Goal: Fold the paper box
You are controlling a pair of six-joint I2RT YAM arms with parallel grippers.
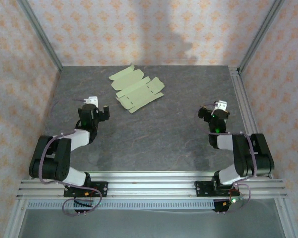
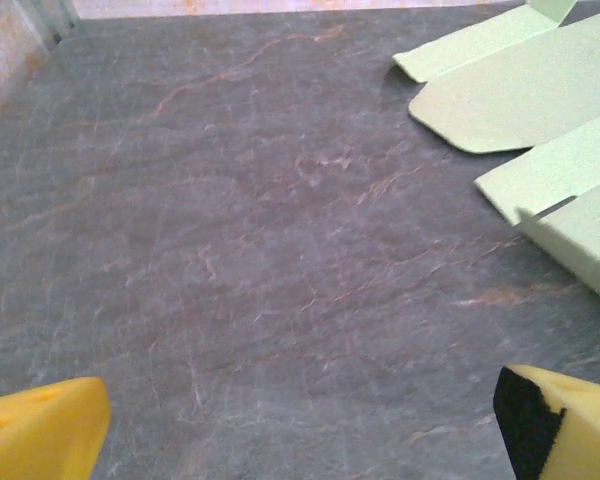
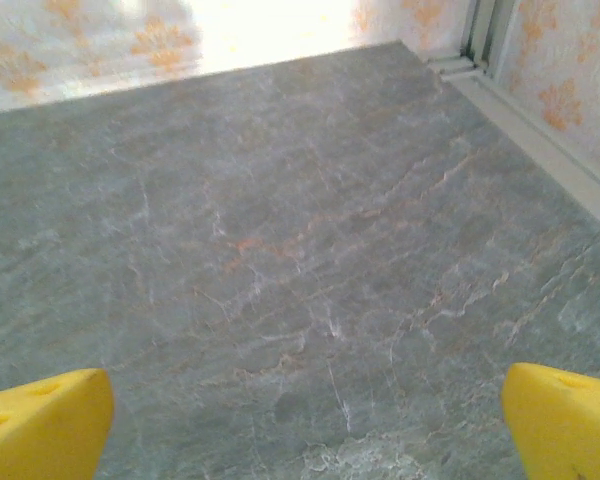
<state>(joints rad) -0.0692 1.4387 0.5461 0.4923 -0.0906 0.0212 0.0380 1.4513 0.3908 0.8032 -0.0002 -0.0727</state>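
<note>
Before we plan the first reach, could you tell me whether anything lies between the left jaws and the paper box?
Nothing visible does. Only bare dark table lies between the open left jaws and the paper box, which lies flat and unfolded ahead of them and to their right.

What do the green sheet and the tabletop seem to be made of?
The paper box: thin pale-green card, matte; die-cut flaps lie flat, one tab curls up. The table: dark grey, veined, slate-like, perhaps stone or a printed laminate.
</note>
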